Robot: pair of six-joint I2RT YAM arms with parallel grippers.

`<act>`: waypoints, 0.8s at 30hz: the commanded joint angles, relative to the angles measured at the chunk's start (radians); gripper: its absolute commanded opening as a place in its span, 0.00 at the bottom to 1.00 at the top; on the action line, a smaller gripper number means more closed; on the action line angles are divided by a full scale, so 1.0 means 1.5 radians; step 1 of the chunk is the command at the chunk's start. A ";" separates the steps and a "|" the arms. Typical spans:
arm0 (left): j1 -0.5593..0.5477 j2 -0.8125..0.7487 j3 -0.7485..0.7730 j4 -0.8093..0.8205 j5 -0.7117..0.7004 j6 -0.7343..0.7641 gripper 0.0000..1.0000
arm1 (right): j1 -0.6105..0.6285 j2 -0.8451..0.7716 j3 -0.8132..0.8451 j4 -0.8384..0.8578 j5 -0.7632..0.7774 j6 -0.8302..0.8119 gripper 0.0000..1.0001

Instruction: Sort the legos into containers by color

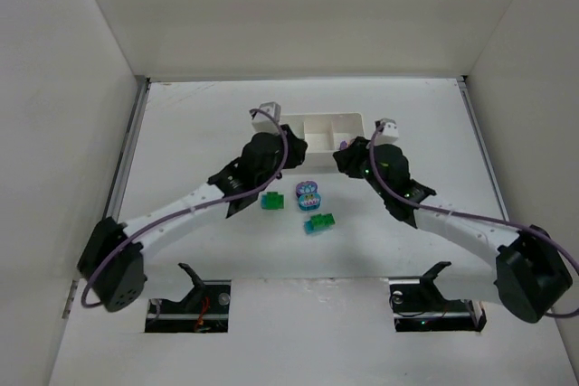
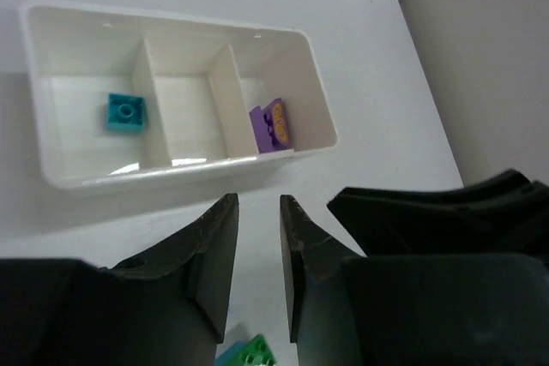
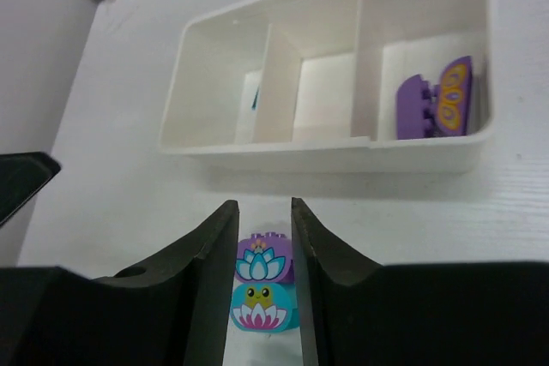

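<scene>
- The legos are split: a teal brick (image 2: 126, 112) and a purple brick (image 2: 273, 126) lie in the end compartments of the tray (image 2: 171, 19). Three two-colour clumps (image 1: 318, 222) sit on the table (image 1: 181, 133) just in front of it.
- My left gripper (image 2: 259, 203) and right gripper (image 3: 263, 207) are both pinched nearly together, empty.
- The purple-and-teal clump (image 3: 262, 285) lines up with my right jaws. Dropped whole, it puts one colour in the wrong compartment.
- Jaws this narrow could shove a clump aside rather than straddle it.
- My arms converge closely, so a shared reach risks a collision.
</scene>
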 commanded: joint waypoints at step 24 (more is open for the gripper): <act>-0.081 -0.400 -0.390 -0.050 -0.128 -0.062 0.37 | 0.167 0.347 0.265 -0.200 0.039 -0.128 0.98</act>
